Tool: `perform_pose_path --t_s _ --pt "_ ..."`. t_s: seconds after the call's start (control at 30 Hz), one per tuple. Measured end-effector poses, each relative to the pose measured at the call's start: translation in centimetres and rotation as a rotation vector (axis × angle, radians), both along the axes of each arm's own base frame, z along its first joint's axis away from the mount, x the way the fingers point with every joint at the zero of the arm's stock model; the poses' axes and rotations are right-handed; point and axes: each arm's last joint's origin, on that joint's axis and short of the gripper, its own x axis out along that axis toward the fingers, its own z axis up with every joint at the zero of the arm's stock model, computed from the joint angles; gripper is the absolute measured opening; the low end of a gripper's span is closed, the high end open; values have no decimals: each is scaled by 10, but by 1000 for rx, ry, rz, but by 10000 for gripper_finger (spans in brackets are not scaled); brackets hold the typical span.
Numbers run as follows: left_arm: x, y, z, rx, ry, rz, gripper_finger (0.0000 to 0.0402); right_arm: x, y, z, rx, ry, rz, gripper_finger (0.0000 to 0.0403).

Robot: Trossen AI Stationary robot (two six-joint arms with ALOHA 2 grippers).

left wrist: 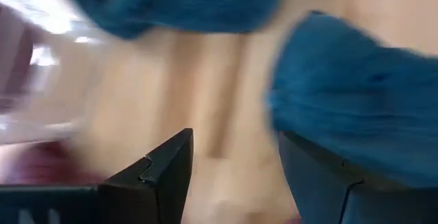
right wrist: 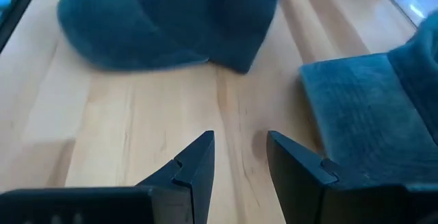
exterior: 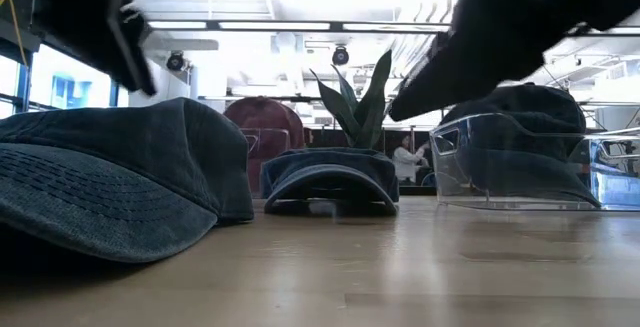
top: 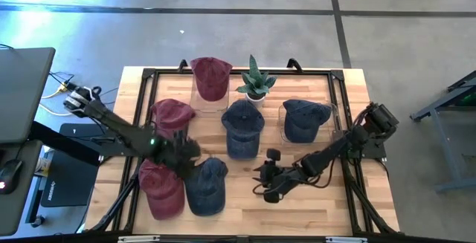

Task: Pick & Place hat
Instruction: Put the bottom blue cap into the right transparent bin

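no brand, label or writing can be read on any cap. the wooden table [top: 297, 213] sits in a black frame on a grey concrete floor; the low view looks into a bright room with ceiling lights, where a person [exterior: 407, 157] stands far back. three maroon caps and three navy caps lie around a potted plant [top: 256, 82], and the rear right navy hat [top: 303, 118] rests in a clear bin [exterior: 530, 162]. the left gripper [top: 181, 148] hovers just beside the front navy hat [top: 207, 186], its fingers spread and empty. the right gripper [top: 266, 177] hangs over bare wood between the caps, fingers [right wrist: 195, 164] apart with nothing held.
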Motion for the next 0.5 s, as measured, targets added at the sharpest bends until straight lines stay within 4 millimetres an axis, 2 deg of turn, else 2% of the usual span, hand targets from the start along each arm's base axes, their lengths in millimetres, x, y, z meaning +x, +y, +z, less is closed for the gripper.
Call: perform_pose_path --t_s 0.13,0.2,0.3,0.4,0.5 --pt "3 -16 -40 -116 -154 -5 209 7 -5 4 63 -45 -32 134" --pt "4 -18 -51 -179 -213 -21 209 9 -7 5 85 -59 -19 144" --pt "5 -15 -61 -204 -277 -36 209 12 -8 8 105 -83 -11 164" --pt "15 -11 -69 -213 -322 -37 209 14 -8 10 108 -109 -1 184" --pt "31 -14 -64 -301 -423 -176 209 14 -6 11 123 -112 14 198"
